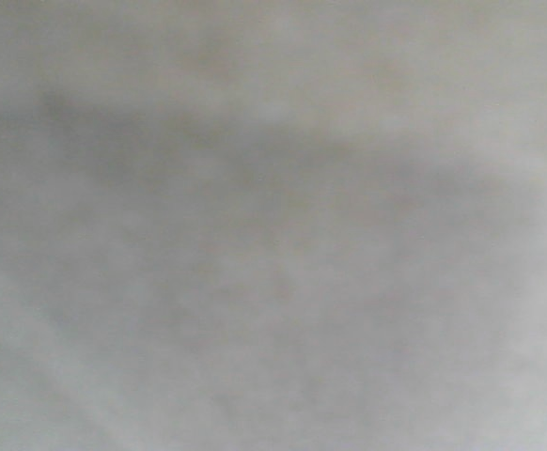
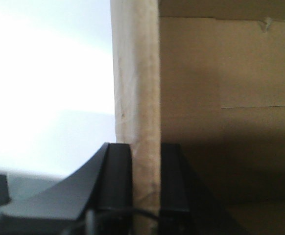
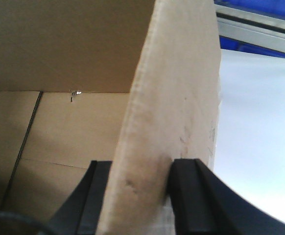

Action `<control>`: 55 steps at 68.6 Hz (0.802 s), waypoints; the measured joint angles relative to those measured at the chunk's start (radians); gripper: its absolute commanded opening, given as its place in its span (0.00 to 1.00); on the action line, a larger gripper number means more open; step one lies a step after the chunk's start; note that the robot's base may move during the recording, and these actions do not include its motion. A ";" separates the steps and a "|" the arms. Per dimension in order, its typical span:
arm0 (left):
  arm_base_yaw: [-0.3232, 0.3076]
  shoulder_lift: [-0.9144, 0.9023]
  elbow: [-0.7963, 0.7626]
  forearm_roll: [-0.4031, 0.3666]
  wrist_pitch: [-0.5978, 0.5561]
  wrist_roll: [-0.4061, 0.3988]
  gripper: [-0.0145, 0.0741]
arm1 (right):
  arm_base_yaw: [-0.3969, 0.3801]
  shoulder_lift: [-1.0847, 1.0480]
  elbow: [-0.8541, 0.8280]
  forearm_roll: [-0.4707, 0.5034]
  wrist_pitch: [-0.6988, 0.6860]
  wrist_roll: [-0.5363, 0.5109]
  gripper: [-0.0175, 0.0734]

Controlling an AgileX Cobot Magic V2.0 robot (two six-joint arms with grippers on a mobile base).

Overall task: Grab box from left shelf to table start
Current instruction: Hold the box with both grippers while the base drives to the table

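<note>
The left tool (image 2: 146, 164) and right tool (image 3: 142, 172) clamp box (image 2: 135, 73) wall edges, open room outside.

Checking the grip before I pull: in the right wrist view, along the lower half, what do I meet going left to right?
Box interior → black finger → box wall → second black finger → pale bright background.

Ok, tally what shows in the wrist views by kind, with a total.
Cardboard box: 1
Pincers: 2 (left pincer, right pincer)
Metal rail: 1
Blue patches by the rail: too cropped to count
Total: 4
</note>
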State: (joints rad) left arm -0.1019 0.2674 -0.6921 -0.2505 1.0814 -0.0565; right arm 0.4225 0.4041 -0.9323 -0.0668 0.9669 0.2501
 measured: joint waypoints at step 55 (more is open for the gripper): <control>0.000 0.000 0.000 0.000 0.000 0.000 0.06 | 0.000 0.000 0.000 0.000 0.000 0.000 0.25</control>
State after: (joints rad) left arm -0.1019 0.2674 -0.6921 -0.2505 1.0814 -0.0565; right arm 0.4225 0.4041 -0.9323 -0.0668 0.9669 0.2501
